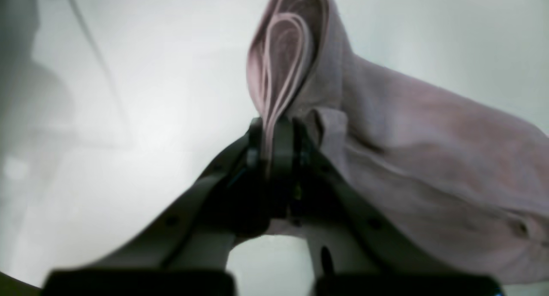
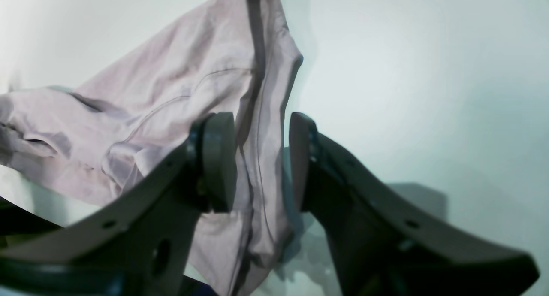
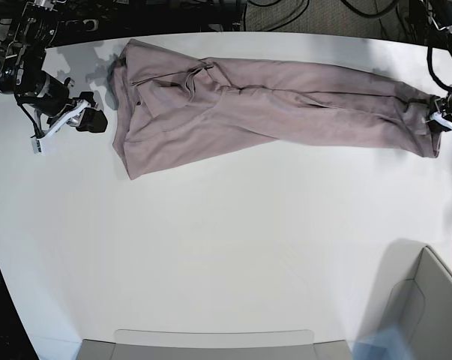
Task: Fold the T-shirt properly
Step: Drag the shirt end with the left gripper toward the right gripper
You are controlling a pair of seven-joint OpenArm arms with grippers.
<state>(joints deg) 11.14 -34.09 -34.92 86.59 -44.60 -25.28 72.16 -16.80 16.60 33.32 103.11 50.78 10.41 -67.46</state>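
Stage: early, no neat fold yet | T-shirt [image 3: 270,97]: stretched long and rumpled across far side of white table [image 3: 226,247] | left gripper [image 1: 270,135]: clamped on bunched hem | right gripper [image 2: 261,158]: parted, cloth below, unclosed | Left: flattening, all folds

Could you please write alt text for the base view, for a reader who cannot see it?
A mauve-pink T-shirt lies stretched in a long band across the far side of a white table. The left claw pinches its end at the picture's right, while the right claw sits open beside its bunched end at the left.
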